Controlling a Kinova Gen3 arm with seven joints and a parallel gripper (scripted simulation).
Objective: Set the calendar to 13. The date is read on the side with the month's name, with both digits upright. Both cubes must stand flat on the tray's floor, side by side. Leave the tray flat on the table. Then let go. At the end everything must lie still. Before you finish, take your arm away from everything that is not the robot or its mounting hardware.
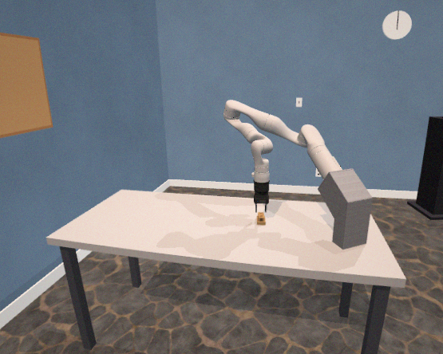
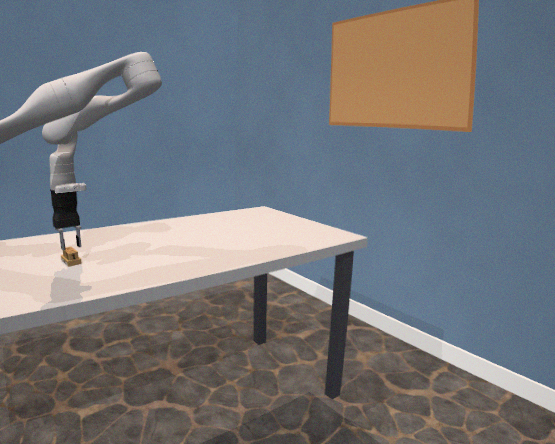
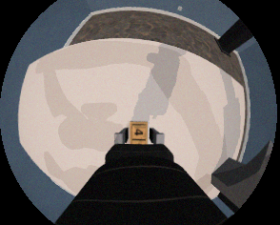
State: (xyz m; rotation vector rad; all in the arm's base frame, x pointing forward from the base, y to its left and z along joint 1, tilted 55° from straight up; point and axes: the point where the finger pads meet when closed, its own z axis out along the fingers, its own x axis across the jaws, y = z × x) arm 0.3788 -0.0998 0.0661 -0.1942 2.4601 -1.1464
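Observation:
The small wooden calendar (image 1: 261,218) stands on the white table, a tray with cubes in it; it also shows in the exterior view (image 2: 71,256). In the wrist view the top face of a cube (image 3: 139,132) shows a 4. My gripper (image 1: 261,208) points straight down, open and empty, its fingertips just above the calendar and apart from it. In the exterior view the gripper (image 2: 69,240) hangs right over the cubes. In the wrist view the gripper's fingertips flank the cube's sides. The month's name and the other digits are too small to read.
The arm's grey base block (image 1: 347,209) stands on the table's right side. The table's front edge (image 1: 224,261) lies well away from the calendar. A black stand (image 1: 440,167) is on the floor at the far right.

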